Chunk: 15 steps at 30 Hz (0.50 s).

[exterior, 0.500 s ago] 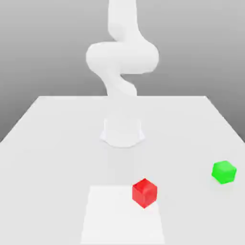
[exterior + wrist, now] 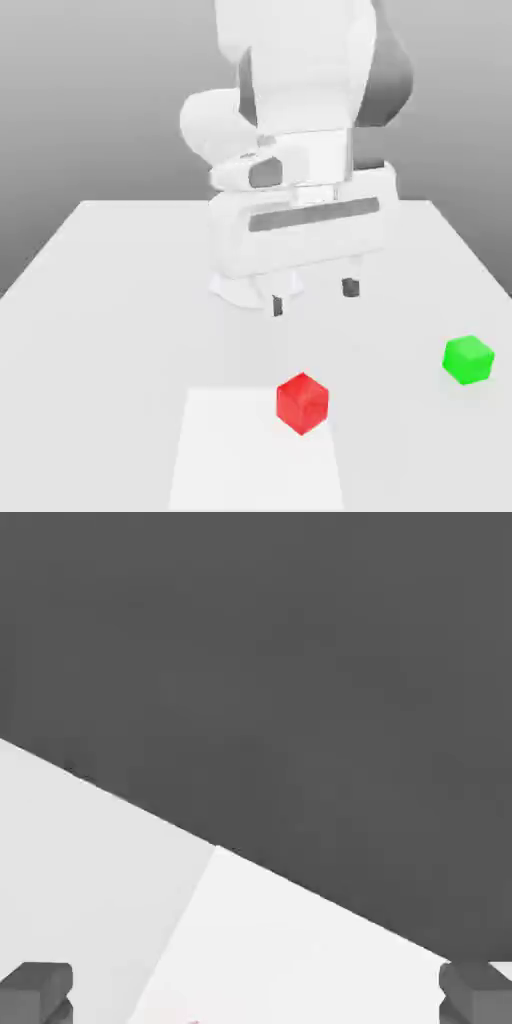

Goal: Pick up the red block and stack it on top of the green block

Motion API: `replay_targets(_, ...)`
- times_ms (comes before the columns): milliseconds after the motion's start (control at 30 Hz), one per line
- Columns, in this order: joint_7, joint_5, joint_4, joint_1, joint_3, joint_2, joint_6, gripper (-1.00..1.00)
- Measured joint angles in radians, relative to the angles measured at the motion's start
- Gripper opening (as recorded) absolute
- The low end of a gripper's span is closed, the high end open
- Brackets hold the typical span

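Sitting below the open claw (image 2: pixel 314 301), red block (image 2: pixel 302 404) (seemingly untouched)

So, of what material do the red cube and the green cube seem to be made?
The red cube looks like smooth plastic, perhaps painted wood, with a slight gloss: its faces are plain, with faint lighter patches. The green cube may be the same, though more matte: its colour is even, with no grain or texture.

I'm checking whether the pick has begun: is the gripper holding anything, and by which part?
Nothing is held: the gripper is open, and the red block lies below it.
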Motion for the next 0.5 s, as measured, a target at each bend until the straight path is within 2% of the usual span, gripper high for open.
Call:
replay_targets(100,-0.055,-0.034,-0.074,0.015,0.009,0.124,0.085,0.0)
replay_targets(333,-0.11,0.017,-0.059,-0.007,0.049,0.376,0.296,0.0)
replay_targets(367,-0.114,0.022,-0.057,-0.014,0.056,0.394,0.312,-1.0)
replay_targets(500,-0.112,0.02,-0.057,-0.014,0.056,0.394,0.311,-1.0)
